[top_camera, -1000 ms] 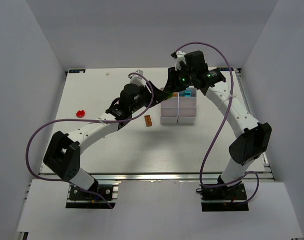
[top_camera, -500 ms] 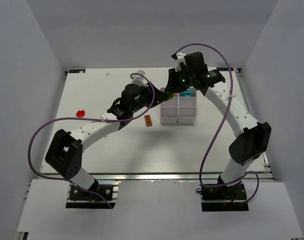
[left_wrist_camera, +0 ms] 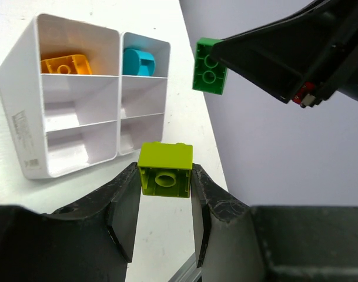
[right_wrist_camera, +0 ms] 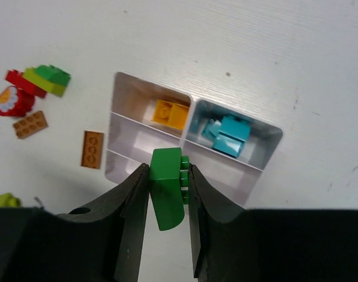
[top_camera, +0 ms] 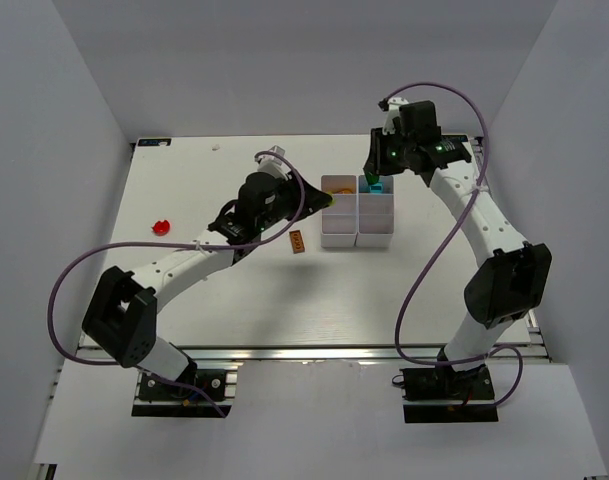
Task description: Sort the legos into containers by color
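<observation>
Tray (left_wrist_camera: 23, 117): orange brick (left_wrist_camera: 64, 63), teal pieces (left_wrist_camera: 137, 61) sorted; four compartments bare.
Clamped: lime brick (left_wrist_camera: 164, 169) in left end effector (left_wrist_camera: 164, 179), green brick (right_wrist_camera: 166, 176) in right end effector (right_wrist_camera: 167, 183).
Red piece (right_wrist_camera: 14, 101), brown plates (right_wrist_camera: 91, 149) unsorted on worktop (right_wrist_camera: 284, 47).

One tray (left_wrist_camera: 23, 117), six compartments, two green legos (right_wrist_camera: 167, 182), two lime legos (left_wrist_camera: 165, 170), one orange lego (right_wrist_camera: 170, 113), two brown plates (right_wrist_camera: 92, 149).

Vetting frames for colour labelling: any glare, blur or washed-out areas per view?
Top external: flat, even light; white tray nearly merges with the bright table. Left wrist: lime brick sharp, no glare. Right wrist: green brick crisp, black fingers lose detail.
</observation>
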